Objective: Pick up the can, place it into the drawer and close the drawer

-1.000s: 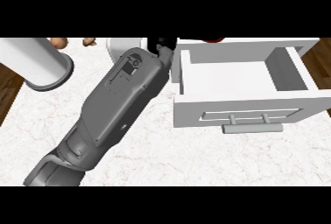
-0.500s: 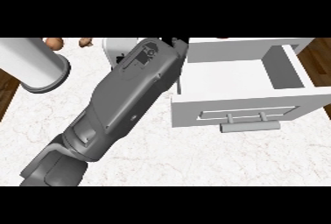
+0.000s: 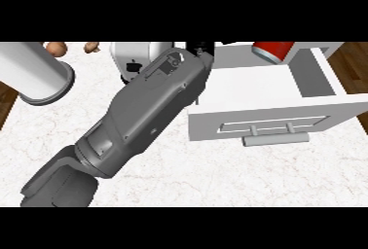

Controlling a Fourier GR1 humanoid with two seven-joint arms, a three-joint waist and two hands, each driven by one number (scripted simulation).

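The red can (image 3: 273,51) shows at the view's top edge, over the back part of the open white drawer (image 3: 316,80); only its lower part is visible. My left forearm runs from the lower left up to the drawer's back left corner. Of my left hand (image 3: 195,47) only a small black piece shows at the top edge, left of the can. Its fingers are cut off by the view's edge, and whether it touches the can cannot be told. The drawer's front panel and its grey handle (image 3: 277,140) face me. My right hand shows nowhere.
A tall white cylinder (image 3: 32,73) stands at the back left of the marble counter (image 3: 237,180). A white object (image 3: 137,61) sits behind my forearm, with two small brown items (image 3: 54,47) beside it. Wooden floor (image 3: 354,56) shows past the counter's sides.
My left forearm has swung right towards the drawer and looms larger. The red can now shows further right, over the drawer's back.
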